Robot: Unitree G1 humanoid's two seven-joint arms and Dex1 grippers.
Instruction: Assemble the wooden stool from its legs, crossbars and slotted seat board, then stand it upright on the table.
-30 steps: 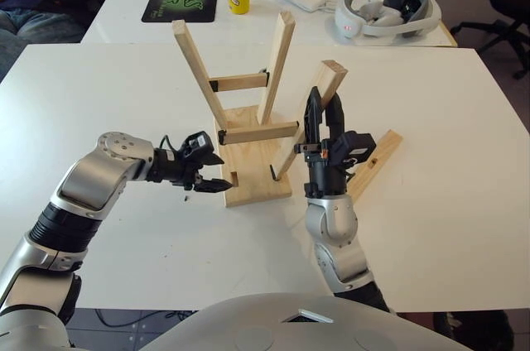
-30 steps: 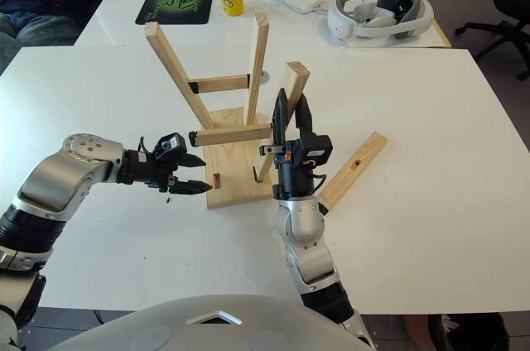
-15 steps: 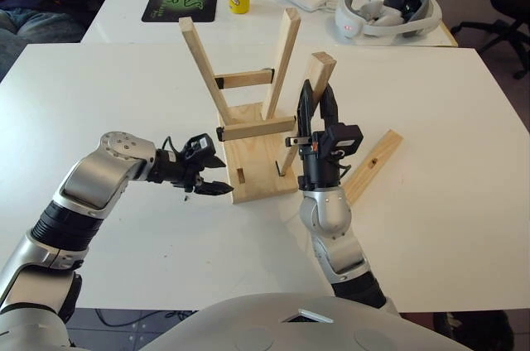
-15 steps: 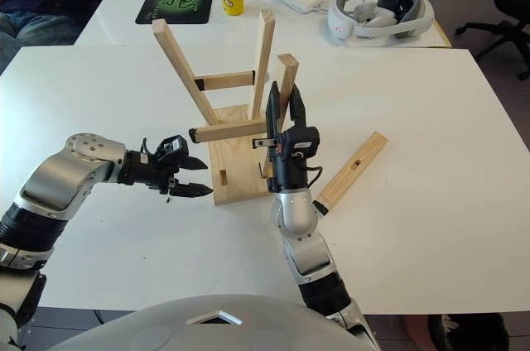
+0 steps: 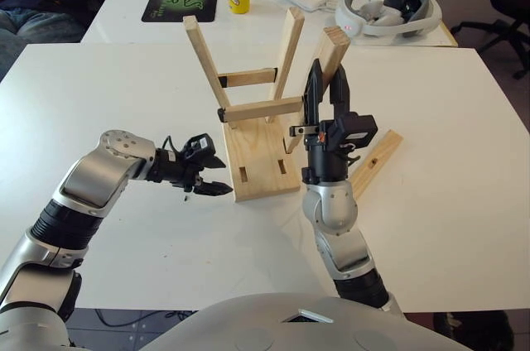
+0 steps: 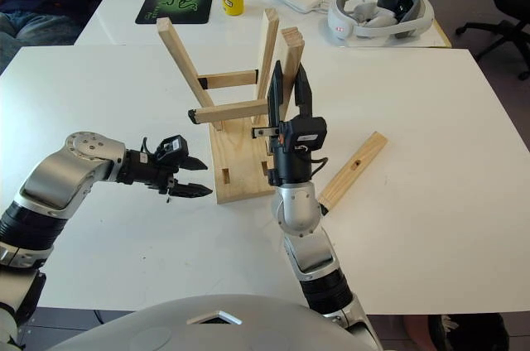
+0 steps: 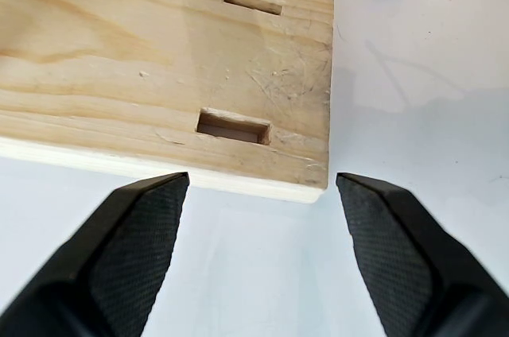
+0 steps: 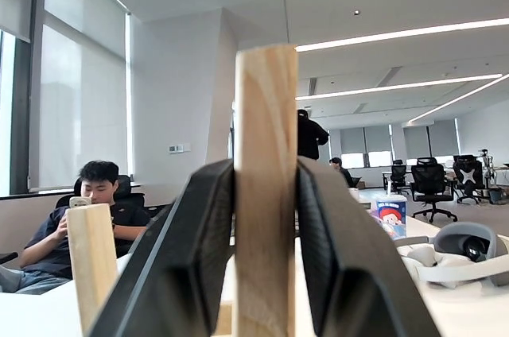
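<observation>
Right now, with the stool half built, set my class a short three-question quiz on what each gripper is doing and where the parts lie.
1. True or false: the left gripper is shut on the seat board.
2. What does the right gripper hold? A) a crossbar B) an upright leg C) a bottle
3. Fill in: the loose leg lies flat on the table on the robot's ____ side.
Key: 1 false: it is open, just off the board's near corner. 2 B. 3 right.
</observation>
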